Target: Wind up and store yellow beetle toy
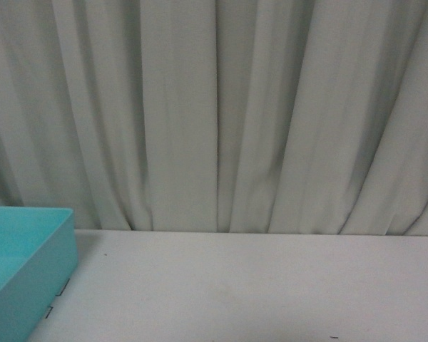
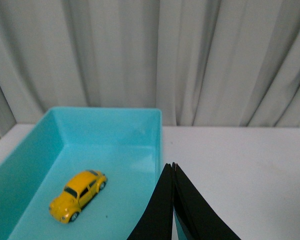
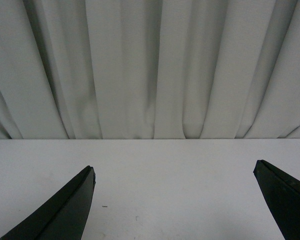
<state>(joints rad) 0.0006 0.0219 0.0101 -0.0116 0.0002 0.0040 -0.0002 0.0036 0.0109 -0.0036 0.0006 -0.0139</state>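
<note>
Left gripper (image 2: 173,167) shows at the lower middle of its wrist frame as two black fingers pressed tip to tip, nothing between them, their bases cut off by the bottom edge. Beside them, filling the lower left of that frame, sits the turquoise bin (image 2: 158,137), and the yellow beetle toy (image 2: 78,195) rests on its wheels on the bin floor, angled with its nose toward the lower left corner. The bin's near end runs out of the frame and part of its right wall is hidden behind the fingers.

Right gripper (image 3: 175,172) is spread wide: one dark fingertip (image 3: 85,182) at lower left, the other at the lower right edge, both cropped, with only bare white counter (image 3: 175,200) between them.

From the front camera neither arm appears; only a corner of the bin (image 1: 64,246) enters at lower left, its contents out of sight. A pleated grey curtain (image 1: 214,107) fills the background.
</note>
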